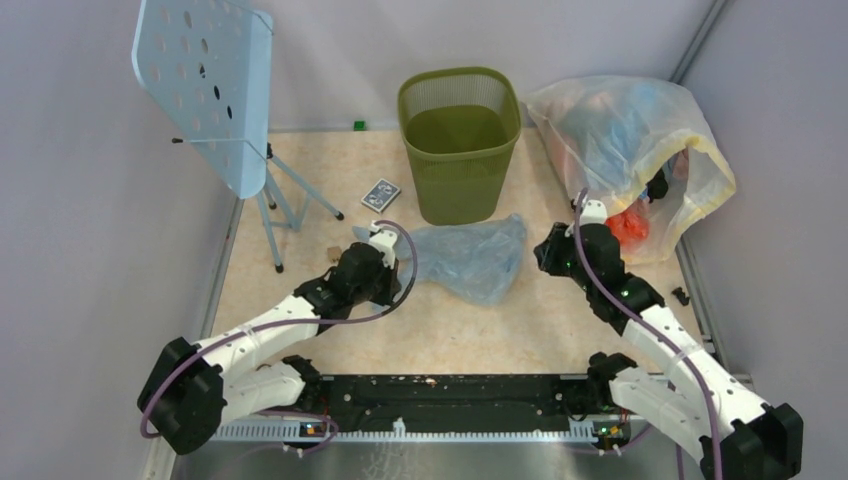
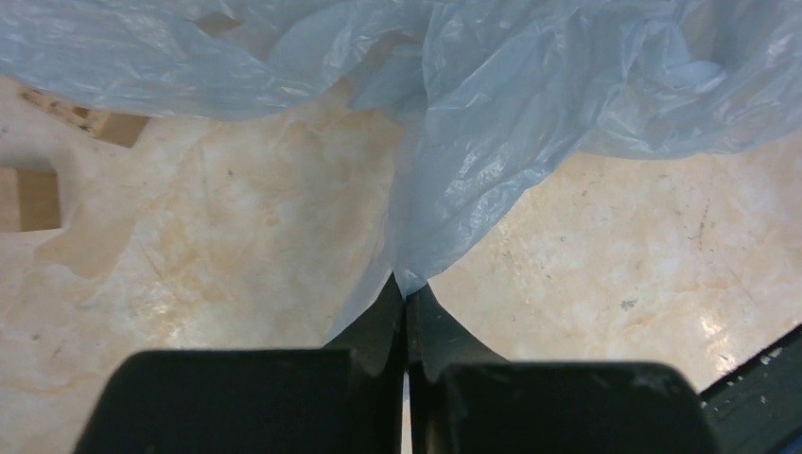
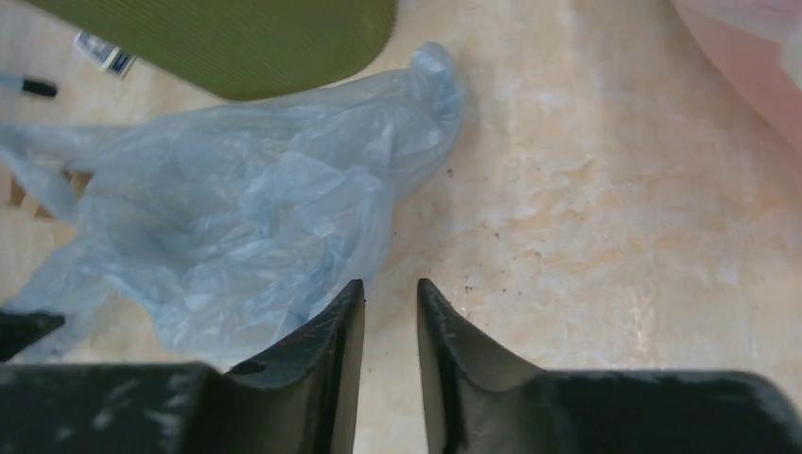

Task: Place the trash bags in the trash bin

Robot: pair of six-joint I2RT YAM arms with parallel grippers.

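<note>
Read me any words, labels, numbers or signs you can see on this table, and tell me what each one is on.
No text here is legible.
On the small blue patterned flat item beside the olive-green mesh plastic bin: print too blurred to read.
On the pale blue crinkly plastic bag: no lettering can be made out.

Trash bag (image 1: pixel 470 258) — pale blue-grey, translucent; trash bin (image 1: pixel 460 150) — olive green, mesh-patterned sides; table (image 1: pixel 520 330) mottled beige.

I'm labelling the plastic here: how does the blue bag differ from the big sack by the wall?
The blue bag is pale blue, the sack clear-yellowish. The blue bag lies limp and flat before the bin; the sack bulges with coloured items. Both are thin crinkly plastic.
</note>
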